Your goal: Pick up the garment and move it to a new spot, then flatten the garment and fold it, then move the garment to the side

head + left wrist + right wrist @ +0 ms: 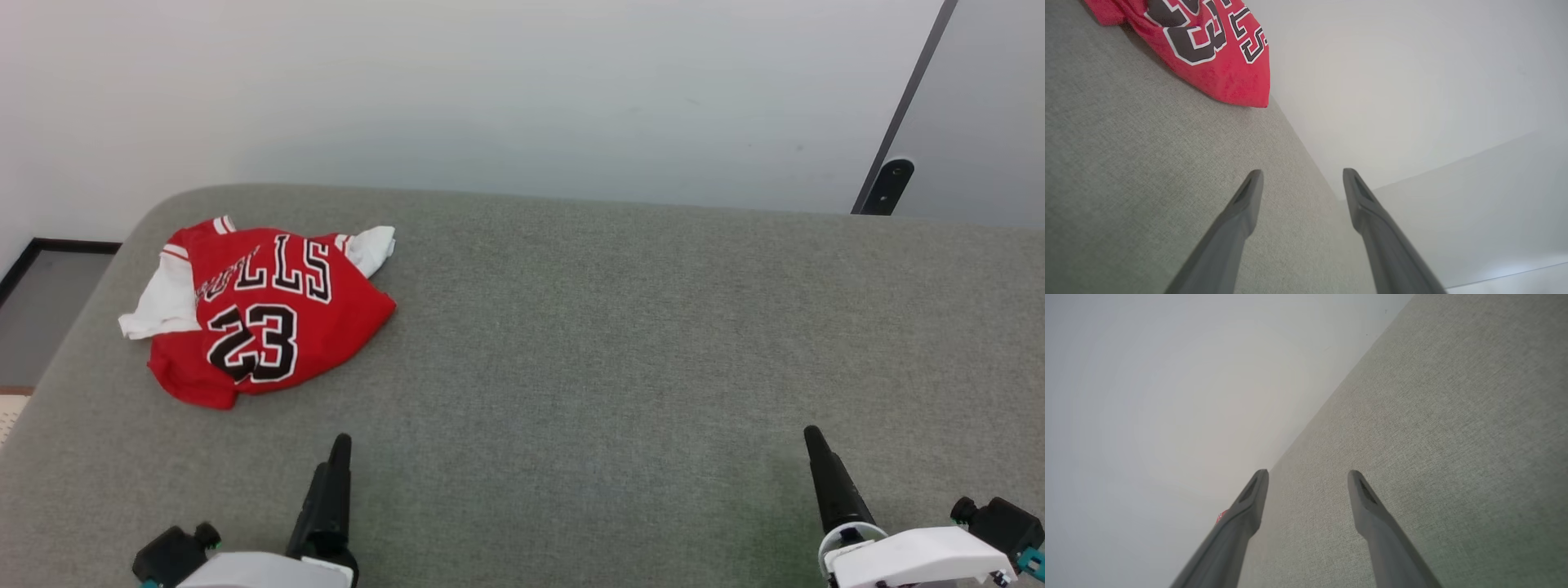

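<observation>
Upper left of the head view: your shirt lies crumpled on the grey tabletop, near its far left corner. The red front faces up with "23" showing, and the white sleeves poke out at the sides.

Lower left: left gripper, jaws wide, holding nothing, near the shirt but apart from it.

Lower right: right gripper, jaws wide, holding nothing, over bare tabletop, well apart from the shirt.

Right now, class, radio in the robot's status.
Left gripper open, right gripper open, both empty. Garment crumpled, untouched, far left on table. Nothing in the way.
</observation>
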